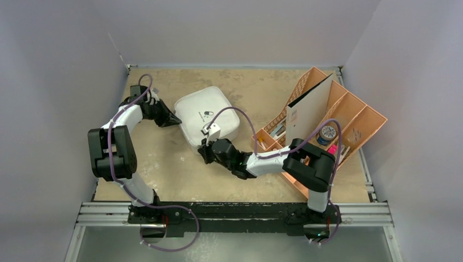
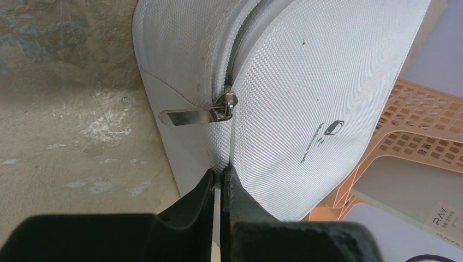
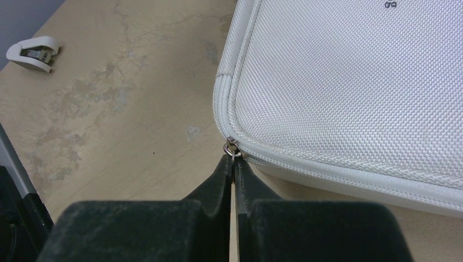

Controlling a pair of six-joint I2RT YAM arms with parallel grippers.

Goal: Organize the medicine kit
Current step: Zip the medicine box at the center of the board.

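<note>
Tan, mottled worktop (image 1: pixel 164 169) between pale walls carries the medicine kit (image 1: pixel 207 117), lying far of centre and zipped shut. Unzipping looks to be the step in hand. The right pincer (image 3: pixel 233 164) is closed at the kit's near-left corner, apparently pinching the small zipper pull (image 3: pixel 233 148). The left pincer (image 2: pixel 220 177) is closed against the left seam, beside a flat pull (image 2: pixel 188 116) it does not hold. Next, probably: draw the pinched pull along the near edge while the left braces. The lid bears a pill logo (image 2: pixel 333 127), its caption too small to read; "RAY" shows on a white box (image 2: pixel 445 224) to the right.
</note>
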